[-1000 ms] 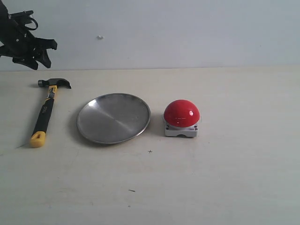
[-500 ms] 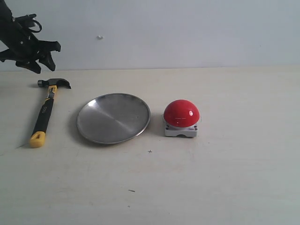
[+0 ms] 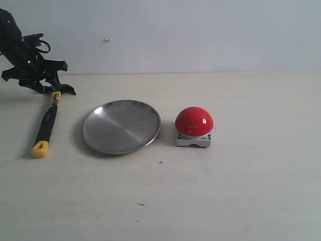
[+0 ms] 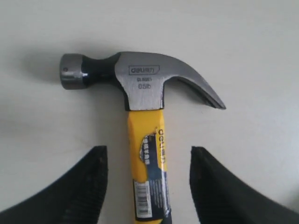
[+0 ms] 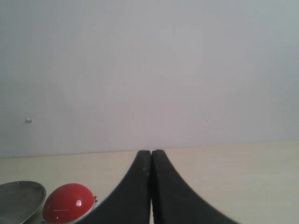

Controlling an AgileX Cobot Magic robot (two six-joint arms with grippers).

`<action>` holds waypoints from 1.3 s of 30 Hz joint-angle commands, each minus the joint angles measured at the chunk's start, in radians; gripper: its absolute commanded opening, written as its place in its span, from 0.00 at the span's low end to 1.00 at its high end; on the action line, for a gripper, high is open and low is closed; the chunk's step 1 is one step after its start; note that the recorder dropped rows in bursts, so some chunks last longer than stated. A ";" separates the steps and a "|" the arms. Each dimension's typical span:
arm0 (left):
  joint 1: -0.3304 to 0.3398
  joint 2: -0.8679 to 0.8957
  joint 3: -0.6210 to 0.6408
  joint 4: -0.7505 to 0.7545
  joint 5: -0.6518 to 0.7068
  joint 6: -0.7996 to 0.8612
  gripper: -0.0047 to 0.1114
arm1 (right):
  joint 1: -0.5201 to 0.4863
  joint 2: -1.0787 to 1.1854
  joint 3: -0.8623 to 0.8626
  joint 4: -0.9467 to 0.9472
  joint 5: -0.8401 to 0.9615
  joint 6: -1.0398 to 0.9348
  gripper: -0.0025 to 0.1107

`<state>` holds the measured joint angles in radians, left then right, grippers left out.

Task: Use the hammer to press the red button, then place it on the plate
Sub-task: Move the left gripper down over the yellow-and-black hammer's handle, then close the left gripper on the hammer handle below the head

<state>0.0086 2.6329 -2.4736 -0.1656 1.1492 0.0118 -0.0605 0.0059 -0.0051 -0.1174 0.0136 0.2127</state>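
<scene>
In the exterior view the hammer (image 3: 46,123) lies flat on the pale table (image 3: 241,191), at the left, its yellow end cap nearest the camera. The left gripper (image 3: 47,84) sits over the hammer's head, hiding most of it. The plate (image 3: 121,126) lies just beside the hammer, and the red button (image 3: 194,122) stands on its grey base to the right of the plate, apart from it.

In the left wrist view the left gripper (image 4: 147,161) has its black fingers (image 4: 84,186) spread wide on either side of the yellow neck, not touching it. The steel head reads "deli" and "0.5lb"; the neck also carries "deli" and a small label too fine to read.

In the right wrist view the right gripper (image 5: 151,161) has its fingers pressed together, holding nothing; the red button (image 5: 67,209) and the plate's rim (image 5: 23,198) show low beside it
</scene>
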 commanded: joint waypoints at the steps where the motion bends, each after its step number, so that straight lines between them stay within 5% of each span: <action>1: -0.001 0.023 -0.007 0.008 -0.038 -0.019 0.50 | -0.005 -0.006 0.005 -0.006 -0.003 -0.002 0.02; 25: -0.001 0.064 -0.007 0.012 -0.094 -0.023 0.49 | -0.005 -0.006 0.005 -0.006 -0.003 -0.002 0.02; 29: -0.001 0.066 -0.007 0.021 -0.080 -0.023 0.40 | -0.005 -0.006 0.005 -0.006 -0.003 -0.002 0.02; 39: -0.001 0.070 -0.007 0.017 -0.072 -0.020 0.48 | -0.005 -0.006 0.005 -0.006 -0.003 -0.002 0.02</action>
<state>0.0086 2.6962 -2.4754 -0.1582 1.0732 0.0000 -0.0605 0.0059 -0.0051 -0.1174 0.0136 0.2127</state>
